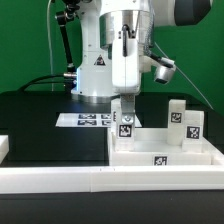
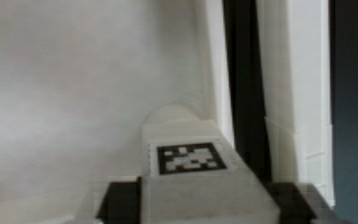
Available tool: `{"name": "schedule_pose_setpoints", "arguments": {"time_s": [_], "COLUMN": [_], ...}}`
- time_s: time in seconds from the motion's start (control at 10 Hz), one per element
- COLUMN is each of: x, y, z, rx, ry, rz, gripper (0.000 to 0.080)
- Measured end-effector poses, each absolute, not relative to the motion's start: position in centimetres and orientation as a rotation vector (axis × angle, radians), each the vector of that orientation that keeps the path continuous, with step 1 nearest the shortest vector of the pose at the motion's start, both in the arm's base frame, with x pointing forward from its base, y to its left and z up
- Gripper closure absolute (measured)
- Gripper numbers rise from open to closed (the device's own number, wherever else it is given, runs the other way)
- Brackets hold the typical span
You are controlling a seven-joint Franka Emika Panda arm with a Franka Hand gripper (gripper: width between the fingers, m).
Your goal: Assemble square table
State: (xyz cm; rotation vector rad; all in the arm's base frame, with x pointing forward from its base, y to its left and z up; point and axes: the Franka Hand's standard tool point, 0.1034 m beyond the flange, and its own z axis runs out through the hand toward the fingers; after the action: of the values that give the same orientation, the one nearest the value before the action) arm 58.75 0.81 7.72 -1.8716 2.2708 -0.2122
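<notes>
Legs of the square table are what I count first: one leg (image 1: 127, 124) (image 2: 192, 155) sits between the fingers of the gripper (image 1: 127, 112) (image 2: 194, 192), and two more legs (image 1: 177, 117) (image 1: 193, 127) stand upright together toward the exterior view's right. That makes three; I can see a fourth partly hidden behind the held leg. The wrist view shows dark fingers (image 2: 121, 202) pressed against both sides of the tagged leg, so the gripper is closed on it. The held leg is upright, its tag facing the camera, and it stands on or just above the square slab (image 1: 165, 152), near the slab's rim on the exterior view's left; I cannot tell whether it is touching. There is one slab, white, with a raised rim and a tag on its front edge. The two legs on the right stand at the slab's far side, well apart from the gripper. One long white rail (image 1: 110, 178) runs along the front, just beside the slab. One flat marker board (image 1: 95, 119) lies behind the gripper at the base of the arm (image 1: 125, 45). Everything rests on a black table (image 1: 50, 130), with a green wall (image 1: 25, 40) behind.
</notes>
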Motion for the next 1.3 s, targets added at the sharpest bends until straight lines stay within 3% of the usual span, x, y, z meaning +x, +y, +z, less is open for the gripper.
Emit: {"name": "schedule_pose_setpoints", "arguments": {"time_s": [0.3, 0.5, 0.7, 1.3], "x": [58.72, 58.67, 58.61, 58.72], "y": [0.75, 0.7, 0.81, 0.68], "z": [7.66, 7.62, 7.48, 7.54], "rx": [-1.879, -1.973, -2.245, -2.688], "ry": [2.27, 2.198, 1.954, 1.38], "rz": [-0.214, -0.219, -0.255, -0.311], "gripper": [0.0499, 0.0196, 0.0157, 0.015]}}
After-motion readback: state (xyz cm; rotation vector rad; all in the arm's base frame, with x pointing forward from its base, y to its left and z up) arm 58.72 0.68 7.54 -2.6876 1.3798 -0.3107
